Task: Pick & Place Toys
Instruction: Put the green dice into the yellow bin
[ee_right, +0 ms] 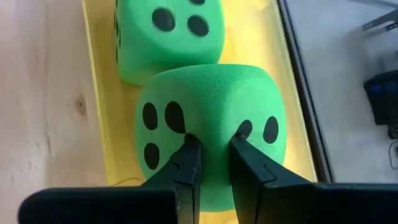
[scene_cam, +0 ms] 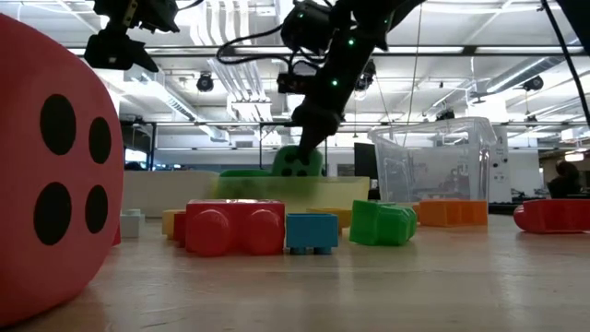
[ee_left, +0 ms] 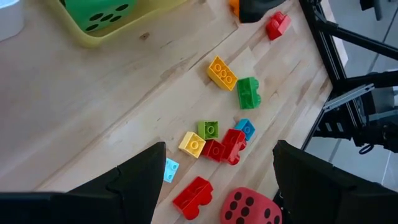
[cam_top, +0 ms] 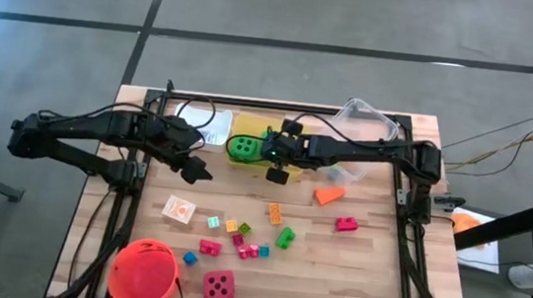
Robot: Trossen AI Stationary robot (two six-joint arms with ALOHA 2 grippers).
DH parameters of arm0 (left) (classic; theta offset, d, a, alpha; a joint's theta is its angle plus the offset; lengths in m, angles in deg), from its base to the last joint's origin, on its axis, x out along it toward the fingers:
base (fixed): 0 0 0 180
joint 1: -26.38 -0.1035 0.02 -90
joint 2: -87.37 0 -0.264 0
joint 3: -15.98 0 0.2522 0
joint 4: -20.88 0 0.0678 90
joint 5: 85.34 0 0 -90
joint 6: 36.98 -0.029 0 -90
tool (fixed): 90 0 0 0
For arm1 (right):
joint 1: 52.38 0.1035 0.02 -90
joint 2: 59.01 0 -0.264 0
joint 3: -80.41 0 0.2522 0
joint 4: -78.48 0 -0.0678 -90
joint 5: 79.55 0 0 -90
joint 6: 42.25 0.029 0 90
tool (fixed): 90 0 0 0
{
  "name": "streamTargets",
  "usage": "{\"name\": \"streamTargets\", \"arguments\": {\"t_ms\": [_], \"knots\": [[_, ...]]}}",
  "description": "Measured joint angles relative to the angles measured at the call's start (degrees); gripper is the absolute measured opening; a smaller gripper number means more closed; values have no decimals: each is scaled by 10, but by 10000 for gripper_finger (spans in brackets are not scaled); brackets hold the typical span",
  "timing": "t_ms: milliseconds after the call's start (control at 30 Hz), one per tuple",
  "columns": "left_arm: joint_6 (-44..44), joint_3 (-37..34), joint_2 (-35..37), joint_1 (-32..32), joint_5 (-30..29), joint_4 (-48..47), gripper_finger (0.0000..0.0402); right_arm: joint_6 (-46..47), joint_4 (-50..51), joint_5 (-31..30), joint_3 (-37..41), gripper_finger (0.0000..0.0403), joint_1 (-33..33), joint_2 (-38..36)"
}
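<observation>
Left gripper (cam_top: 197,171): I hold it idle above the wooden counter (cam_top: 353,267), fingers apart, empty.
Loose bright plastic blocks (cam_top: 237,240): scattered mid-counter, awaiting pickup.
Right gripper (ee_right: 208,163): fingers pinched into a soft green foam die with black dots (ee_right: 211,124), over the yellow plastic bin (ee_right: 94,74), likely for release there.

Open wood left and right, clutter in the middle

Bare table (cam_top: 373,269) lower right and centre left; blocks (cam_top: 237,240), red die (cam_top: 218,285) and bucket (cam_top: 144,273) crowd lower centre-left, yellow bin (cam_top: 249,127) and clear bin (cam_top: 369,115) block the top.
</observation>
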Motion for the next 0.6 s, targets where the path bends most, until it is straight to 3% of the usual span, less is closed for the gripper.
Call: {"name": "streamTargets", "arguments": {"t_ms": [600], "knots": [[-2, 0, 0, 0, 0, 2, 284, -13, 52, 6, -76, 40, 2, 73]]}}
